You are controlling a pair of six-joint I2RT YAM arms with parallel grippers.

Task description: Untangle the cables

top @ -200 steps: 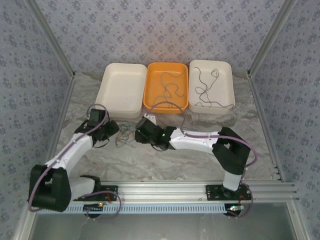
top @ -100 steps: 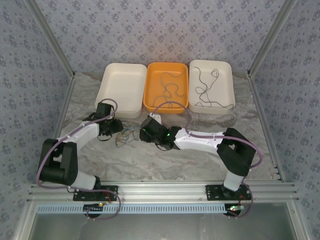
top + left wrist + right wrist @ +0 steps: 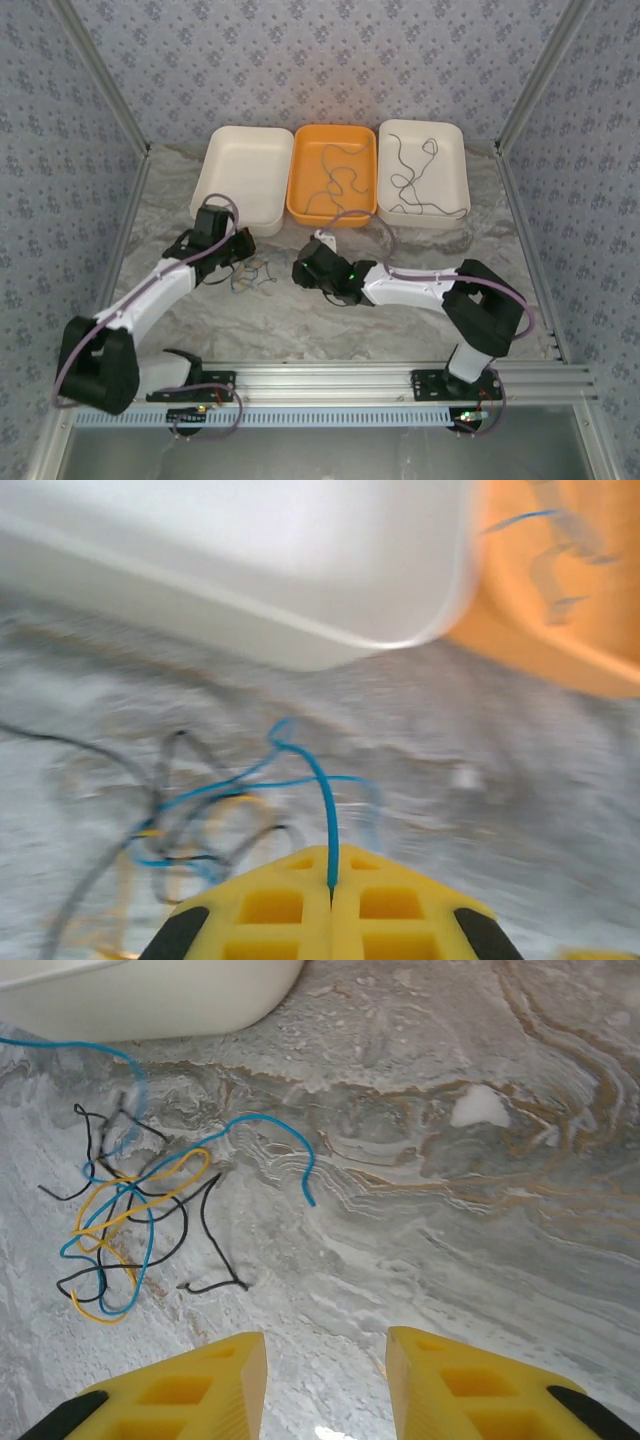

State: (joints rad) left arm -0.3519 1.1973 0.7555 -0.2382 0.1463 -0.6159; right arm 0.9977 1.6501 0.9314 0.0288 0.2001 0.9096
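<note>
A knot of thin blue, yellow and black cables (image 3: 252, 274) lies on the marbled table between the two arms. My left gripper (image 3: 332, 880) is shut on a blue cable (image 3: 318, 780) that rises from the tangle (image 3: 190, 825) into its yellow jaws. My right gripper (image 3: 326, 1375) stands open just right of the tangle (image 3: 125, 1220), with bare table between its fingers; a loose blue end (image 3: 290, 1155) curls ahead of it. In the top view the left gripper (image 3: 238, 250) is at the tangle's upper left and the right gripper (image 3: 300, 272) to its right.
Three trays stand at the back: an empty cream one (image 3: 243, 180), an orange one (image 3: 335, 205) holding a cable, and a cream one (image 3: 425, 215) holding a dark cable. The cream tray's corner (image 3: 400, 630) is close ahead of the left gripper. Patterned walls enclose the table.
The left gripper has closed onto the blue cable and moved slightly up and right. The right gripper has drawn back a little to the right and narrowed somewhat.
</note>
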